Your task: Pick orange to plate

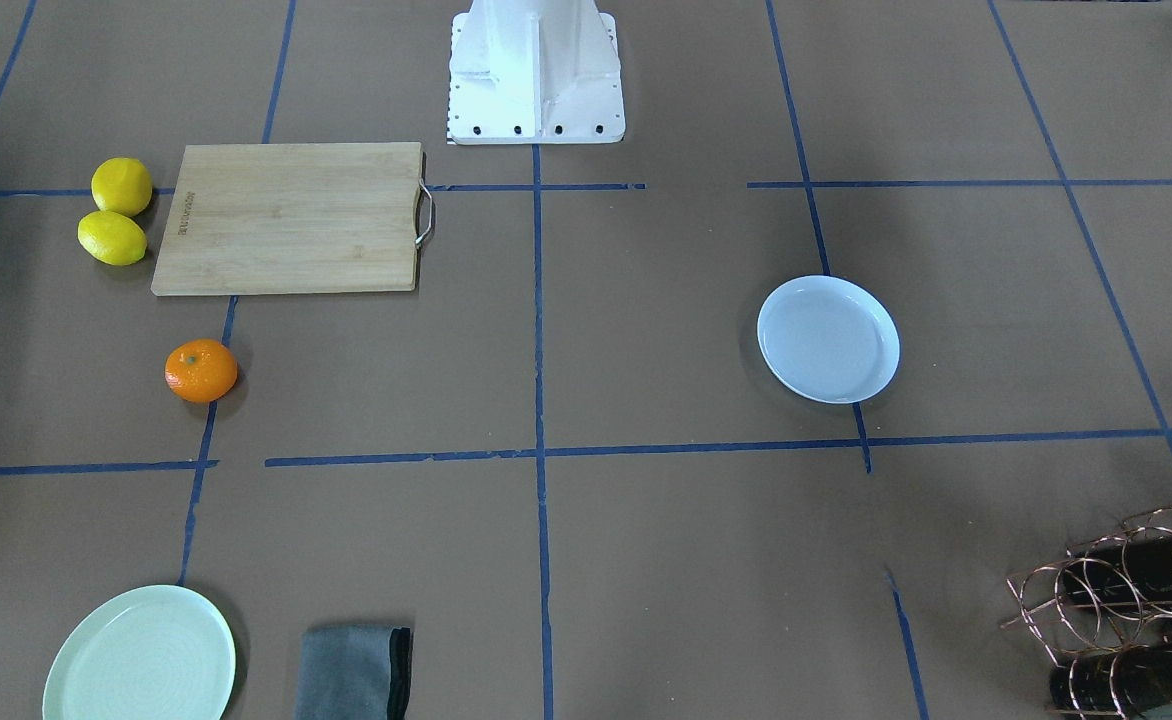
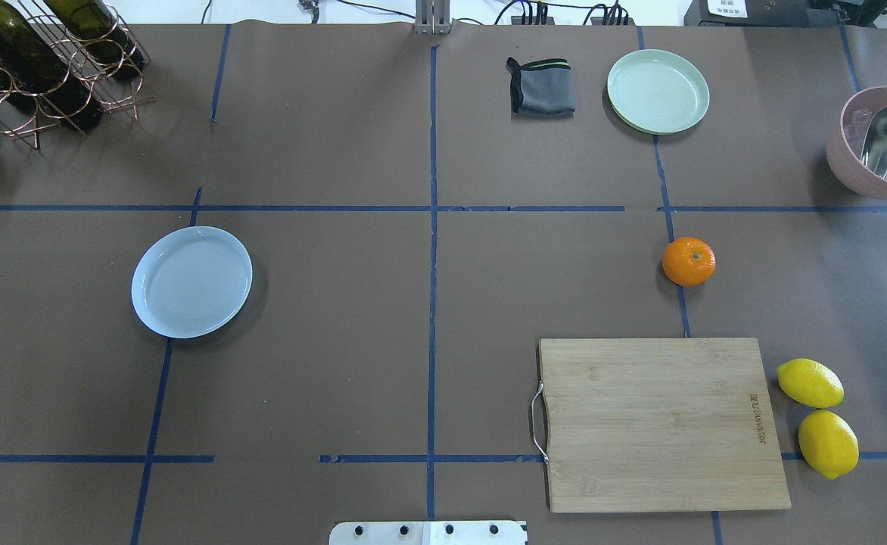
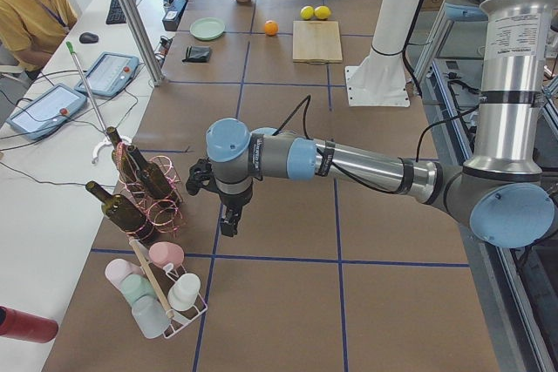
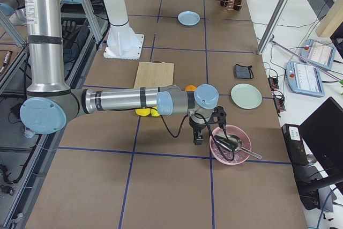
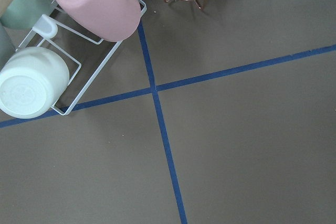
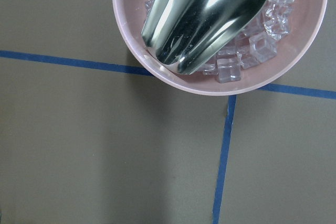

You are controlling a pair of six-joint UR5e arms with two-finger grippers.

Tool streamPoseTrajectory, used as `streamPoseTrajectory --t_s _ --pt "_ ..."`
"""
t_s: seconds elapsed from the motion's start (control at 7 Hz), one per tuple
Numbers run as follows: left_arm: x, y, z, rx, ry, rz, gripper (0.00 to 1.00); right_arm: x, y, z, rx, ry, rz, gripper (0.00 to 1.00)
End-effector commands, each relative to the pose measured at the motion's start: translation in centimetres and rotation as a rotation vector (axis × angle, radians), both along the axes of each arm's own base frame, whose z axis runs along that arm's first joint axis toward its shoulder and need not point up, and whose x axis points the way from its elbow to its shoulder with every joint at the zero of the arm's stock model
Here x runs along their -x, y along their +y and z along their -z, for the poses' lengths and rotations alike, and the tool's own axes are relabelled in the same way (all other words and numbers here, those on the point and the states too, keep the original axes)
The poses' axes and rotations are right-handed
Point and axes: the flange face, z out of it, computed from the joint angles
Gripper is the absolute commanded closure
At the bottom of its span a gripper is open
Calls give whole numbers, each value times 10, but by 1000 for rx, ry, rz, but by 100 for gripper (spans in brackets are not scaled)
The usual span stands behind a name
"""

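Orange in colour, the orange (image 2: 689, 261) rests on the right half of the table, just past the far edge of the cutting board (image 2: 663, 424) and well apart from the plate (image 2: 191, 281) on the left half. Both arms reach out level with their wrists turned down. The left gripper (image 3: 228, 224) hangs near the bottle rack (image 3: 144, 189). The right gripper (image 4: 198, 139) hangs just beside the pink bowl (image 4: 222, 157). Jaw opening on either gripper: cannot tell.

engraved brand on cutting board (image 2: 663, 424), illegible
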Motion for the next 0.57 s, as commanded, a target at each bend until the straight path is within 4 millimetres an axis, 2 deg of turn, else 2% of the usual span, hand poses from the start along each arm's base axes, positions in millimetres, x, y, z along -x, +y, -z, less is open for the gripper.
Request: streamPoseTrajectory --t_s 0.0,0.29,0.43 --pt "0 7 -6 -35 11 -5 0 0 -2 5 -8 -3 -1 0" --pt "-31 7 -1 -168 61 -54 0 1 -5 10 -25 -4 3 0" --pt "-49 2 12 -139 96 -20 0 1 -5 11 -27 -6 5 0"
